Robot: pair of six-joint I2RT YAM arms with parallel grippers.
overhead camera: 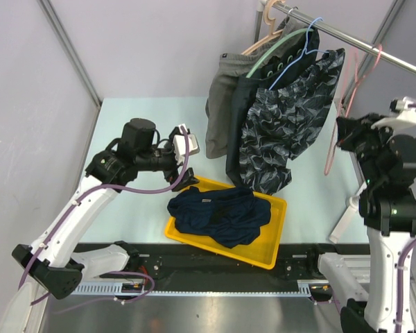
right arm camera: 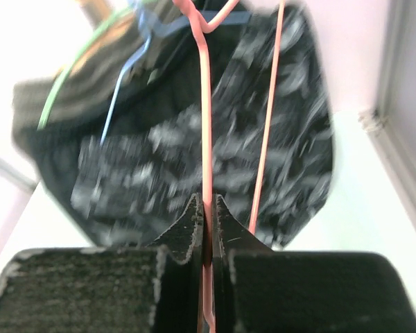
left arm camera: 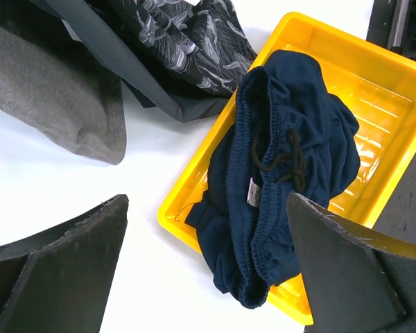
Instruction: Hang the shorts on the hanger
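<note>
The dark navy shorts (overhead camera: 220, 215) lie crumpled in a yellow tray (overhead camera: 277, 229). In the left wrist view the shorts (left arm camera: 291, 173) show a drawstring and a small white label. My left gripper (overhead camera: 182, 182) is open and empty, hovering high over the tray's far left corner. The pink-red wire hanger (overhead camera: 348, 104) hangs from the rail (overhead camera: 395, 59) at the right. My right gripper (overhead camera: 341, 139) is shut on the hanger's wire (right arm camera: 206, 125); the pads (right arm camera: 191, 222) pinch it.
Grey shorts, black shorts and black-grey patterned shorts (overhead camera: 284, 125) hang on a tan hanger, a mint-green hanger (overhead camera: 277, 48) and a blue wire hanger (overhead camera: 298, 52) behind the tray. Grey walls stand at left and back. A black rail runs along the table's front edge.
</note>
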